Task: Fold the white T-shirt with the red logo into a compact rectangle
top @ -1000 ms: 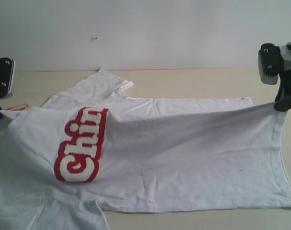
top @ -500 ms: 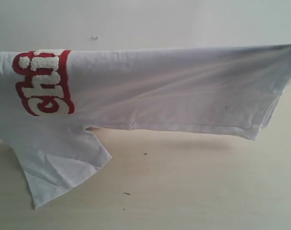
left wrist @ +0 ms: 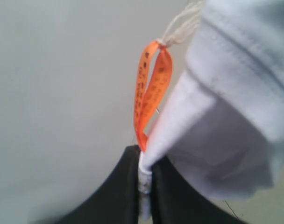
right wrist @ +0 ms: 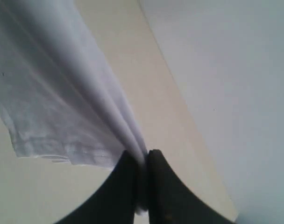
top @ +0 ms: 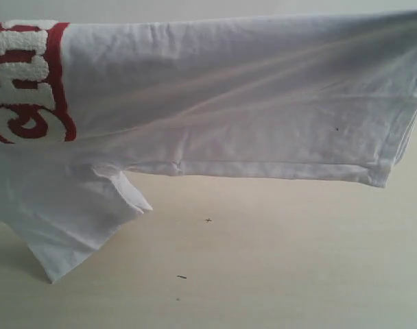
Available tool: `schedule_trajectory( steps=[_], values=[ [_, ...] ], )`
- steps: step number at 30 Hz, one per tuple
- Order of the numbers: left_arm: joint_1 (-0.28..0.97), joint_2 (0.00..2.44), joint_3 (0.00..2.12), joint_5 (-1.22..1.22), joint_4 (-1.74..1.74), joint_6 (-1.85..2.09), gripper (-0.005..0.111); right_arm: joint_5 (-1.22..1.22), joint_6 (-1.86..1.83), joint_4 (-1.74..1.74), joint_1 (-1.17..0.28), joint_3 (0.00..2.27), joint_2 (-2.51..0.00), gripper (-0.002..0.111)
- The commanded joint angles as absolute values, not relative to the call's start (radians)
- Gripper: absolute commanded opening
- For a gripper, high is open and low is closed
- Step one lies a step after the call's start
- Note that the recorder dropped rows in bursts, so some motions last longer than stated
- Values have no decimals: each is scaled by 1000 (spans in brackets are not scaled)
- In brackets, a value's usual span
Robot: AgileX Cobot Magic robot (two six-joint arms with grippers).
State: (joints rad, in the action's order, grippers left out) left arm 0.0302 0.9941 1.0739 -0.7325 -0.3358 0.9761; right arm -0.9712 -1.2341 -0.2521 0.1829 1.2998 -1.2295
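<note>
The white T-shirt (top: pixel 229 89) hung stretched out in the air above the pale counter (top: pixel 277 267), spread wide across the exterior view from one side to the other. Its top edge ran nearly level, and the shirt's side (top: pixel 263 168) formed the lower edge, clear of the counter. The red logo (top: pixel 30 82) sat at the left end of the cloth, turned on its side and cut off by the frame's edge (only a few white fuzzy letters showed). Below it a sleeve (top: pixel 78 219) drooped down; its lowest corner came close to the counter, though whether it touched could not be told. Two small dark specks (top: pixel 208 220) lay on the counter under the shirt.

In the left wrist view, the left claw (left wrist: pixel 144 161) was pinched tight on a fold of the shirt beside the ribbed neck, with the looped orange tag (left wrist: pixel 149 93) standing just next to the black fingers (left wrist: pixel 118 191). In the right wrist view, the right claw (right wrist: pixel 142 163) was clamped on a gathered edge of the shirt, the cloth fanning away from it over the counter, with a grey wall (right wrist: pixel 235 70) alongside.
</note>
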Motion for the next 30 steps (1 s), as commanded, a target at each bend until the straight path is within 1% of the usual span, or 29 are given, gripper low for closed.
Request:
schedule_trajectory(
  steps=[1, 8, 11, 17, 22, 26, 29, 30],
  values=[
    [29, 932, 1073, -725, -351, 927, 0, -939, -1220, -322, 186, 1306, -1182, 0],
    [29, 836, 1073, -717, -351, 902, 0, -926, -1215, -412, 186, 1306, -1104, 0],
    [29, 802, 1073, -715, -351, 879, 0, -940, -1154, -434, 186, 1305, -1104, 0],
    [29, 841, 1073, -776, -351, 875, 0, -933, -1132, -379, 186, 1235, -1114, 0],
    [29, 967, 1073, -840, -330, 881, 0, -927, -1082, -329, 186, 1160, -1189, 0],
    [29, 1144, 1073, -832, -329, 947, 0, -926, -1070, -329, 186, 1160, -1327, 0],
    [29, 1327, 1073, -727, -329, 973, 0, -890, -1072, -285, 186, 1170, -1512, 0],
    [29, 1400, 1073, -642, -329, 973, 0, -846, -1080, -264, 186, 1198, -1594, 0]
  ],
)
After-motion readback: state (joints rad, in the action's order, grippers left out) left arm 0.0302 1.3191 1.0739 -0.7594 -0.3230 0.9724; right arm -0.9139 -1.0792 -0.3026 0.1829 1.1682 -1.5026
